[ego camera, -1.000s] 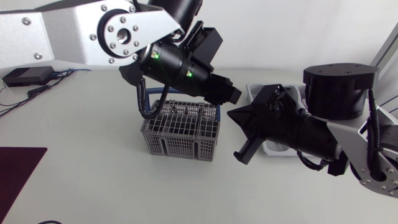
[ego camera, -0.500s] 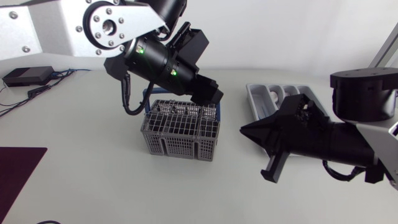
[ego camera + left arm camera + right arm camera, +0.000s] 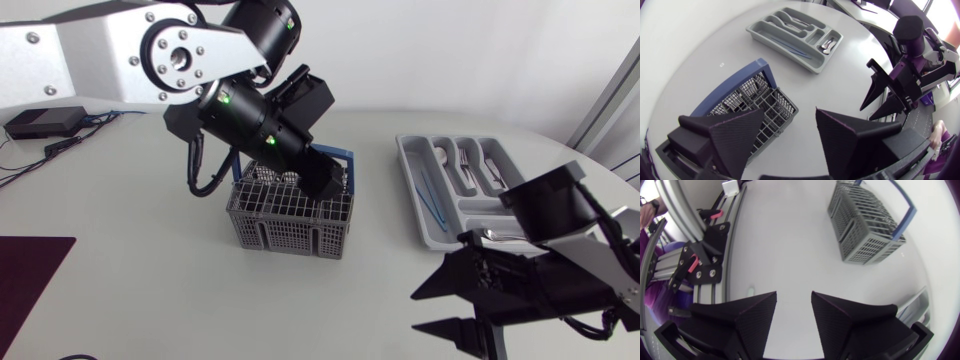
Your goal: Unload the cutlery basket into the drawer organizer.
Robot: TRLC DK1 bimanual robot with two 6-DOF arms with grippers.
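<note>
The grey wire cutlery basket point(image 3: 290, 215) with a blue handle stands mid-table. My left gripper point(image 3: 322, 182) hangs open just over its back right part, hiding what is inside. In the left wrist view the basket point(image 3: 752, 102) lies under and ahead of my left gripper point(image 3: 790, 132), whose fingers stand wide apart with nothing between them. The grey drawer organizer point(image 3: 422, 205) at the right holds forks and spoons point(image 3: 465, 165). My right gripper point(image 3: 448, 308) is low at the front right, open and empty. In the right wrist view it point(image 3: 794, 312) faces the far-off basket point(image 3: 867, 222).
A black box with cables point(image 3: 40, 122) lies at the far left. A dark red mat point(image 3: 28, 275) covers the front left corner. The left wrist view also shows the organizer point(image 3: 760, 25) and my right gripper point(image 3: 885, 95) beyond the basket.
My right arm has drawn back from the organizer to the front right and its fingers have parted. My left gripper has come down over the basket and opened wider.
</note>
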